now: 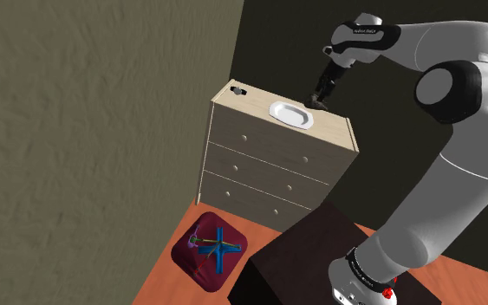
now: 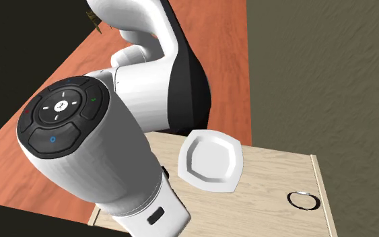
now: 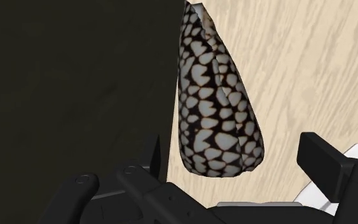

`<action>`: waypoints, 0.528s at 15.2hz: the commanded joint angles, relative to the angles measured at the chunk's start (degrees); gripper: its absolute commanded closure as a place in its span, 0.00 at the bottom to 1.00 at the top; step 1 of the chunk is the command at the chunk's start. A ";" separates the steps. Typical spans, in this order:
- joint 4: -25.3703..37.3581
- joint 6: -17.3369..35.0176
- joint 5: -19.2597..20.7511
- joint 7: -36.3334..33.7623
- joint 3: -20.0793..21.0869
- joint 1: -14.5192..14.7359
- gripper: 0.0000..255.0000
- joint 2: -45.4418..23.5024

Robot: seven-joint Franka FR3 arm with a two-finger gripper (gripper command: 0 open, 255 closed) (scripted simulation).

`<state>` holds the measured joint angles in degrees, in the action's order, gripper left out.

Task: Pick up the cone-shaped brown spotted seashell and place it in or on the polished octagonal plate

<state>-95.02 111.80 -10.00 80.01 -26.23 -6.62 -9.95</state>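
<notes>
Wrist view: cone-shaped seashell [image 3: 215,108], dark brown with cream net-like patches, wide end toward gripper [image 3: 233,153], narrow tip pointing away. Lying on pale wood-grain dresser top [image 3: 311,70], right at its edge, near white octagonal plate [image 1: 290,113]. Fingers [image 3: 323,162] spread wide either side of shell, not touching, gripping nothing.

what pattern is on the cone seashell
seashell: dark brown with whitish patches, clearest in the wrist view

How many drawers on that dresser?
3, stacked down the dresser front: top drawer, middle drawer, bottom drawer, its far end hidden behind the stand.
</notes>
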 commanded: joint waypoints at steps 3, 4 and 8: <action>-1.01 1.80 0.20 0.22 -0.17 -0.51 0.00 -2.65; -1.01 1.80 0.21 0.21 -0.14 -0.54 0.00 -2.65; 0.25 1.37 -0.15 0.23 0.03 -0.73 1.00 -3.56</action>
<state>-94.39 113.11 -10.25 80.23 -26.17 -7.23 -11.86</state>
